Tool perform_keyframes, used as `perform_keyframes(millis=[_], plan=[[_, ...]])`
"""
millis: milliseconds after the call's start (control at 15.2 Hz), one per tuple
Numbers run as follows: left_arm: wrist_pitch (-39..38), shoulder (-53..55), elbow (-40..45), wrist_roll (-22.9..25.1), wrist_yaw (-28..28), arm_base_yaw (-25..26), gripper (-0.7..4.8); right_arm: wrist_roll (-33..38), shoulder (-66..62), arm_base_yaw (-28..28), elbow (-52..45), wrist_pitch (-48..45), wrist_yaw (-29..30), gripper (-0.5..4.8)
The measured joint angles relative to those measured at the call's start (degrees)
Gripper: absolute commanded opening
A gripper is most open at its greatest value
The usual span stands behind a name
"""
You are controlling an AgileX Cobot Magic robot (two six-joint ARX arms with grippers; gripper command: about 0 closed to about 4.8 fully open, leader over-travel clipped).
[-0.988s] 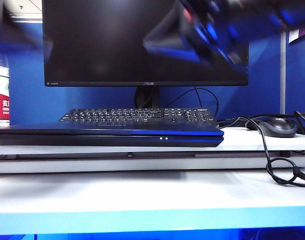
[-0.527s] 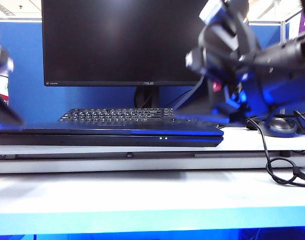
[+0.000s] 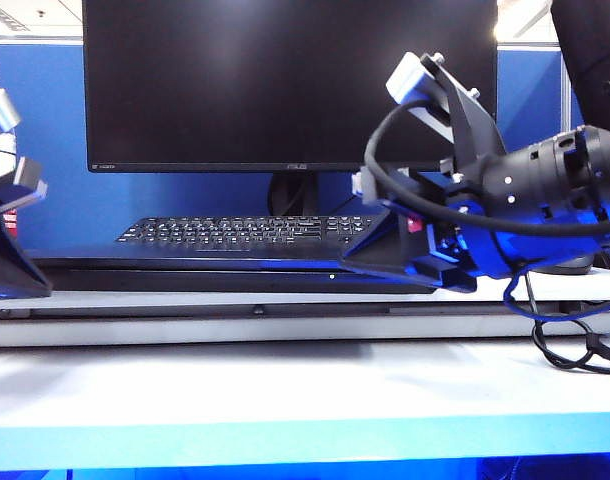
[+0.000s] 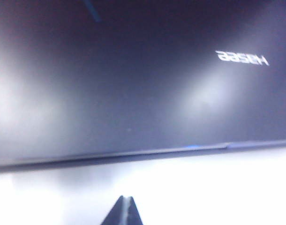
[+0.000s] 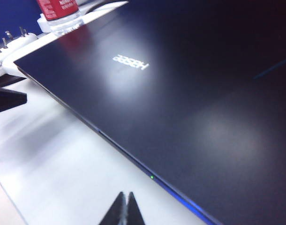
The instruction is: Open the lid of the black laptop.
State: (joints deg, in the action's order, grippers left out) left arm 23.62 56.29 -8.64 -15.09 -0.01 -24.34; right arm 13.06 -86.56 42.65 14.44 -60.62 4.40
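Black fingertips, pressed together and holding nothing, sit nearest you in both wrist views: the right gripper (image 5: pixel 124 208) and left gripper (image 4: pixel 124 212) each hover over the white desk (image 5: pixel 49 154), just short of the laptop (image 3: pixel 215 272) front edge, likely lined up to get under it. The lid (image 5: pixel 190 93) lies flat, unopened. Beyond, the right arm hides the laptop's right end; keyboard (image 3: pixel 235 231) and monitor (image 3: pixel 285 80) stand behind.
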Motion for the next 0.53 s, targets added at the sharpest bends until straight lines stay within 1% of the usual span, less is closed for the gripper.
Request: perform_keyframes(millis=[132, 395, 527], plan=[[0.2, 1.0, 0.0, 1.2, 0.0, 0.0, -0.05, 0.2, 0.0, -0.7, 0.0, 0.0, 0.7, -0.04], [0.8, 1.3, -0.1, 1.4, 0.0, 0.0, -0.05, 0.2, 0.0, -0.9, 0.0, 0.1, 1.4, -0.04], [1.5, 1.6, -0.4, 1.4, 0.0, 0.0, -0.05, 0.2, 0.0, -1.6, 0.5, 2.0, 1.7, -0.04]])
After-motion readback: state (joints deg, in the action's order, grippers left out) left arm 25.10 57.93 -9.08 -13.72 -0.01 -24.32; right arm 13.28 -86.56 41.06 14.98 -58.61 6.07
